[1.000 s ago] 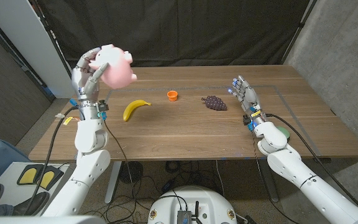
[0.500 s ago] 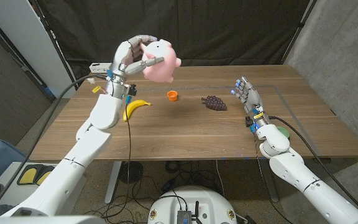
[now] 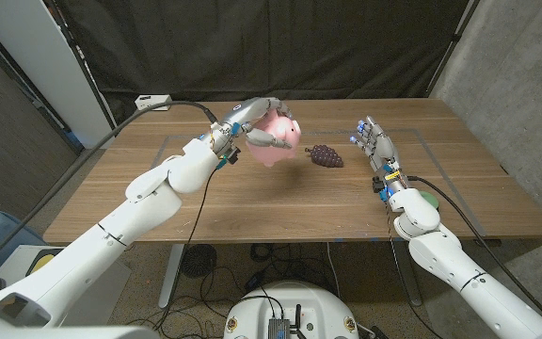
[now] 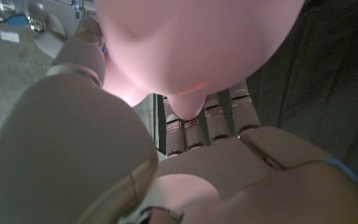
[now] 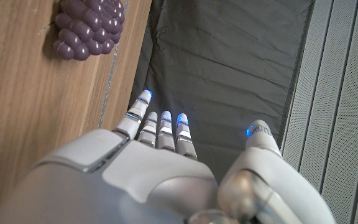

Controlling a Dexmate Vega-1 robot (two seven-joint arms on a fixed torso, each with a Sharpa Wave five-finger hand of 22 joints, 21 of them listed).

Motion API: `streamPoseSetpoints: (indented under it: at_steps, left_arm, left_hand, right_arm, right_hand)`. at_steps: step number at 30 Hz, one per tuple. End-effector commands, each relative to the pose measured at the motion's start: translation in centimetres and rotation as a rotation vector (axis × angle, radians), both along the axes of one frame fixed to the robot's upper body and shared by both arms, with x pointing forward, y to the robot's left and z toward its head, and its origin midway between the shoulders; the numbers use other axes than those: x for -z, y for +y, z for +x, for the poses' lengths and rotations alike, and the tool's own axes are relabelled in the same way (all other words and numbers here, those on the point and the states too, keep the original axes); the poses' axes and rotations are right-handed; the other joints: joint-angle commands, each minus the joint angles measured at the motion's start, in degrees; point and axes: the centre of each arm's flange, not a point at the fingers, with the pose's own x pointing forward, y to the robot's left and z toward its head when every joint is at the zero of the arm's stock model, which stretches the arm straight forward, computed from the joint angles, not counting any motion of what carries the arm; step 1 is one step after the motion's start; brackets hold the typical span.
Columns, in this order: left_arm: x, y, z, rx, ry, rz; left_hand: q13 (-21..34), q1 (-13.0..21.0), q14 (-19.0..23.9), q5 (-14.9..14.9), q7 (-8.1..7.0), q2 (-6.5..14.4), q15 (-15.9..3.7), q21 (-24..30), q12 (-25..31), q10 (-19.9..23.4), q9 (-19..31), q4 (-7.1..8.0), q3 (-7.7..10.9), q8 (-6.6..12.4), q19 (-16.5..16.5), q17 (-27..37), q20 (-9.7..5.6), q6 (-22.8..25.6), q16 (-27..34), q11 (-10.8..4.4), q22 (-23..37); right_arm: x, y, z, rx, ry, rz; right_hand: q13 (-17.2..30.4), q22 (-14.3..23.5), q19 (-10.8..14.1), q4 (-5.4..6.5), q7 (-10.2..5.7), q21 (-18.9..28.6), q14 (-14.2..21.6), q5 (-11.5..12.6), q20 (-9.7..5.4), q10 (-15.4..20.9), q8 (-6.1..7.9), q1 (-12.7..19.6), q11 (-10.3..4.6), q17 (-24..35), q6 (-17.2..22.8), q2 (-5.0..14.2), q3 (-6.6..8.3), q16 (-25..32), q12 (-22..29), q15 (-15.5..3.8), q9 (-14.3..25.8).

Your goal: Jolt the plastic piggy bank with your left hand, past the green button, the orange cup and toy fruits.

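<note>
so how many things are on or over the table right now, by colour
pink: 1, the pink plastic piggy bank held by the left hand
purple: 1, the purple toy grape bunch
green: 1, a green round thing behind the right arm
yellow: 1, the toy banana
orange: 1, the orange cup
white: 1, the white socket box
total: 6

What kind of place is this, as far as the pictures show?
Probably a robot lab or test room: a black curtain hangs behind the wooden table, cables lie on the floor, and toy grapes serve as props.
</note>
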Motion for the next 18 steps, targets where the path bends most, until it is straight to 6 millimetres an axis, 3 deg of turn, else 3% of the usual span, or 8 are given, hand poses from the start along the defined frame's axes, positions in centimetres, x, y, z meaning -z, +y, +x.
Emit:
streamPoseSetpoints:
  at_steps: [1, 11, 18]
  left_arm:
    - [-0.6, 3.8, 0.0, 0.054, -0.077, -0.109]
    - [-1.4, 11.5, -1.8, 0.684, 0.097, -0.543]
    - [-0.5, 17.2, -4.8, 0.858, 0.042, -0.731]
  left_hand:
    - [2.26, 21.32, 11.14, 0.23, -0.04, 21.45, -12.89, 0.58, 0.03, 4.13, 0.12, -0.69, 1.38, 0.23, 9.88, 0.16, -9.98, 0.7, 0.16, -2.4, 0.17]
    - [2.56, 21.12, 11.58, 0.13, 0.01, 21.33, -12.95, 0.94, -0.03, 4.53, 0.01, -0.64, 1.05, 0.25, 9.75, 0.21, -9.86, 1.04, 0.32, -2.42, 0.1]
    - [2.74, 21.04, 11.92, 0.09, -0.03, 21.45, -12.98, 1.25, -0.18, 4.59, -0.07, -0.59, 0.95, 0.24, 9.8, 0.23, -9.94, 1.24, 0.42, -2.49, 0.07]
  right_arm:
    - [0.3, -0.1, 0.3, -0.002, 0.013, 0.003]
    - [0.2, 0.4, 1.1, -0.017, 0.021, -0.001]
    - [-0.1, 1.0, 1.9, -0.033, 0.024, -0.025]
  right_hand:
    - [0.12, 0.21, 0.58, -0.06, 0.09, -0.37, -0.13, -0.03, -0.05, 0.26, -0.05, 0.24, 0.15, 0.05, 0.12, 0.1, -0.01, 0.06, 0.13, -0.1, 0.2]
    - [0.11, 0.21, 0.64, -0.05, 0.16, -0.48, -0.07, -0.03, -0.04, 0.31, -0.05, 0.27, 0.19, 0.05, 0.14, 0.12, -0.03, 0.06, 0.14, -0.21, 0.19]
    - [0.11, 0.21, 0.71, -0.05, 0.17, -0.55, -0.04, -0.02, -0.07, 0.29, -0.05, 0.31, 0.17, 0.04, 0.16, 0.18, -0.03, 0.07, 0.12, -0.14, 0.19]
